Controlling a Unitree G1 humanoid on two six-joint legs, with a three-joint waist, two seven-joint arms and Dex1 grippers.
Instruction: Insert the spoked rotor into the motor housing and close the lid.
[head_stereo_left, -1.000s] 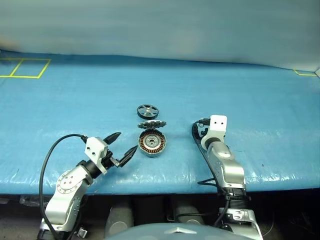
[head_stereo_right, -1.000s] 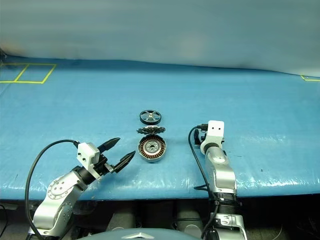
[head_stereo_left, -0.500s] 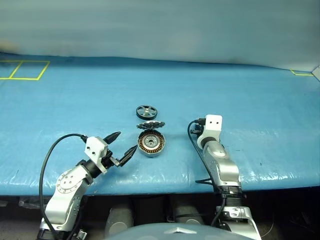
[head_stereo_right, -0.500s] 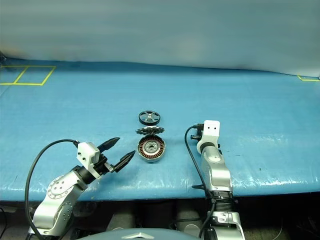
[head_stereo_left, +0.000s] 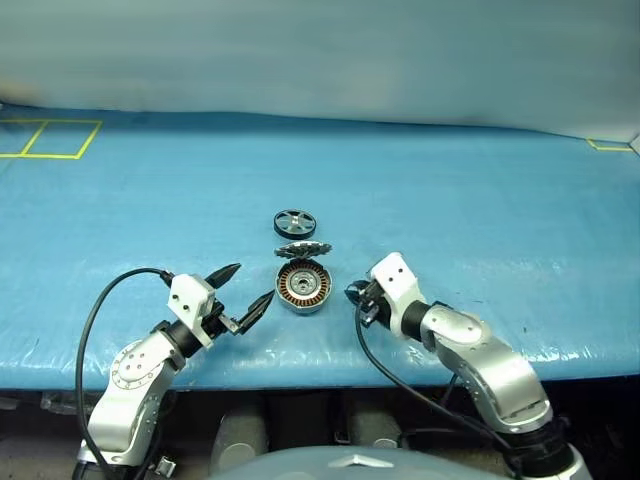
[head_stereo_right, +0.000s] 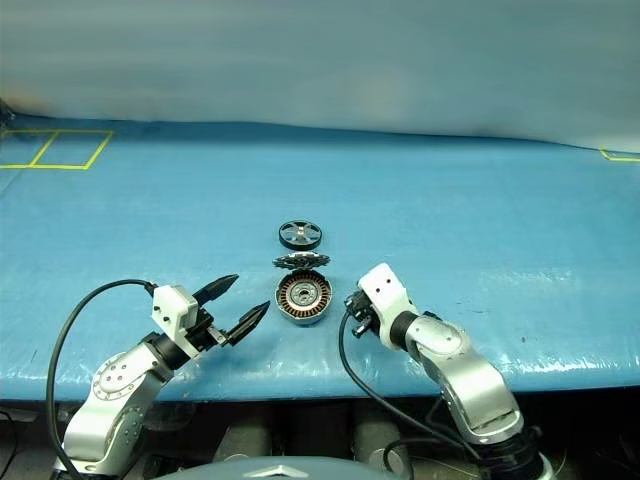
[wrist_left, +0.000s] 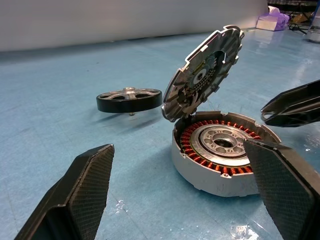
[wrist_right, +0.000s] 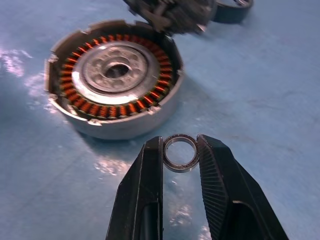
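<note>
The motor housing (head_stereo_left: 303, 286) lies open on the blue table, copper windings around its central bearing. Its toothed lid (head_stereo_left: 303, 249) stands tilted up on the far side. Beyond it lies the spoked rotor (head_stereo_left: 294, 222), flat and dark-rimmed. My left gripper (head_stereo_left: 247, 287) is open, level, just left of the housing; the left wrist view shows the housing (wrist_left: 220, 150), lid (wrist_left: 202, 72) and rotor (wrist_left: 129, 99). My right gripper (wrist_right: 181, 150) is shut on a small metal ring (wrist_right: 180, 168), held just right of the housing (wrist_right: 115, 75).
The blue cover (head_stereo_left: 480, 200) spreads wide around the parts. Yellow tape marks (head_stereo_left: 50, 138) sit at the far left. The table's front edge (head_stereo_left: 330, 370) runs close under both arms.
My right arm has swung toward the front edge and to the left, so its gripper now points at the housing's right side. The left arm and the parts stayed put.
</note>
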